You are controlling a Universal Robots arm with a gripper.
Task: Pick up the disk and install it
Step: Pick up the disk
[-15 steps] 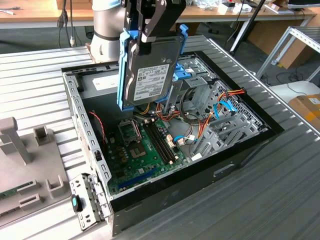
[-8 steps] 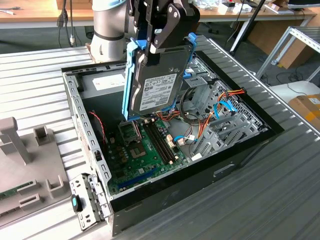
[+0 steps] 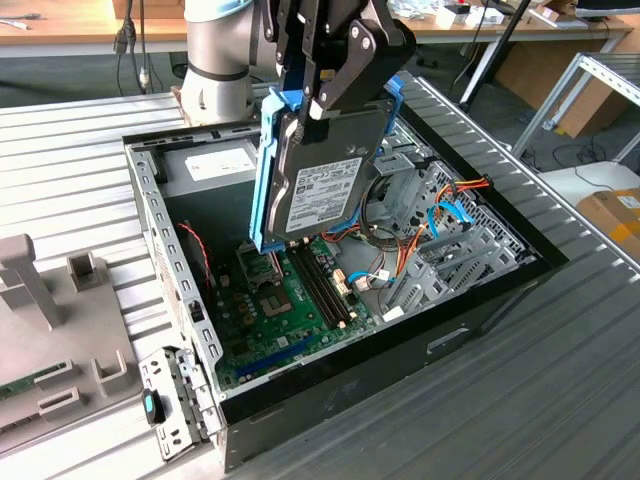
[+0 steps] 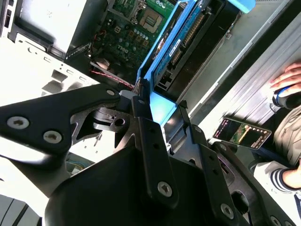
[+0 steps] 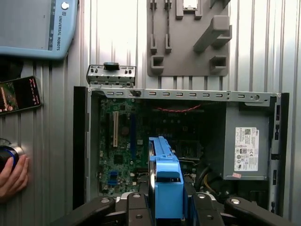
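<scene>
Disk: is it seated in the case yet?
No, in the exterior view the claw holds the disk on edge, raised over the open case's circuit board.

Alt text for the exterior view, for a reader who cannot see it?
The robot's hand grips the disk by its top edge, holding it on edge over an open computer case, label facing the camera. The case lies on a ribbed metal table with its motherboard and coloured cables exposed; a grey fixture sits at the exterior view's left.
</scene>
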